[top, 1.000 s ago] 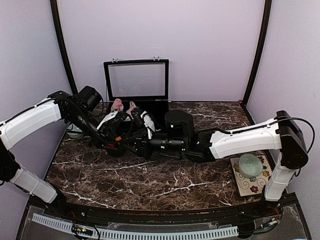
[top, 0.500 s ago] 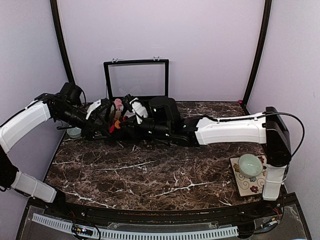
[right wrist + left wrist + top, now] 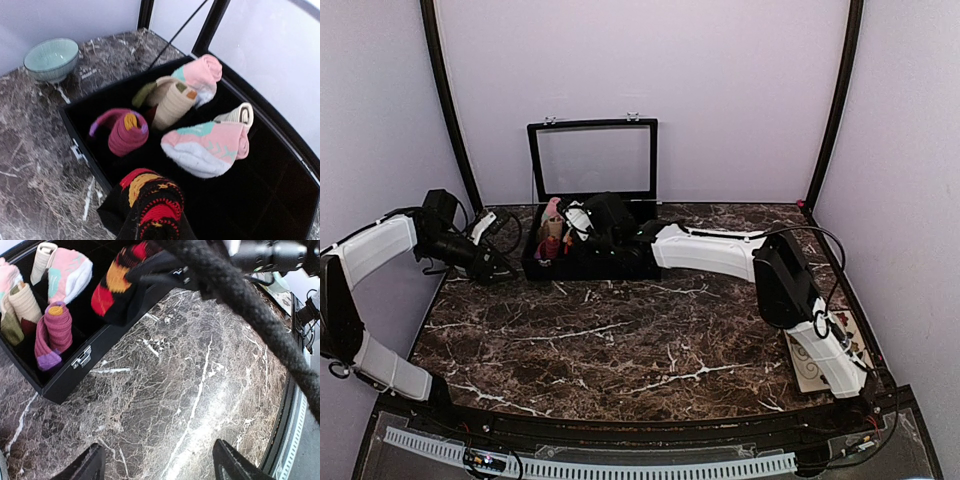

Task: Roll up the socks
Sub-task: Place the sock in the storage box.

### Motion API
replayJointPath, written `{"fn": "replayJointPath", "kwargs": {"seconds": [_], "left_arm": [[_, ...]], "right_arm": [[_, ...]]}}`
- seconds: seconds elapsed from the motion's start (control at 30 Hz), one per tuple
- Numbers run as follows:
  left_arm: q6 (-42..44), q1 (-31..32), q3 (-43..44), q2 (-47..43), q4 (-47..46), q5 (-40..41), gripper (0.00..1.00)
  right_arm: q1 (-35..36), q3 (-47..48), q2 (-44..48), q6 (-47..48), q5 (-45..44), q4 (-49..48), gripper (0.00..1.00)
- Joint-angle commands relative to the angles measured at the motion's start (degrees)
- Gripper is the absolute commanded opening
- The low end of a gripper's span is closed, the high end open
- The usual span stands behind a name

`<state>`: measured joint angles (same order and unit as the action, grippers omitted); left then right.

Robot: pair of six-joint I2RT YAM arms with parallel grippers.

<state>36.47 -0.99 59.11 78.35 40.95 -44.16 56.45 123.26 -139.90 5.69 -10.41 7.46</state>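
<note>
The left fingers are spread wide with nothing between them, held over the desk near its left edge; the right fingers are closed on the black argyle sock, which is held over the near wall of the open black box at the far edge of the desk, toward its far-left corner; the pink spotted sock is seen lying inside that box, beside 1 magenta roll, clear of the argyle sock.
</note>
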Motion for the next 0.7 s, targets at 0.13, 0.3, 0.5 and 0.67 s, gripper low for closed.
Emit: {"fn": "replayJointPath", "kwargs": {"seconds": [0.13,0.3,0.5,0.67], "left_arm": [[2.48,-0.32,-2.05,-2.13,-0.28,-3.1,0.77],[3.18,-0.3,-2.91,-2.23,0.28,-3.06,0.77],[3.12,-0.26,-3.98,-2.23,-0.51,-2.73,0.77],[3.0,-0.25,-4.19,-2.9,-0.87,-1.95,0.78]], "right_arm": [[-0.98,2.86,-3.43,2.41,-3.22,-0.78,0.0],[-1.07,1.48,-2.79,1.88,-3.31,-4.16,0.0],[-1.63,4.15,-3.74,1.57,-3.15,-6.23,0.0],[-1.78,9.92,-8.35,3.26,-3.0,-3.12,0.0]]}}
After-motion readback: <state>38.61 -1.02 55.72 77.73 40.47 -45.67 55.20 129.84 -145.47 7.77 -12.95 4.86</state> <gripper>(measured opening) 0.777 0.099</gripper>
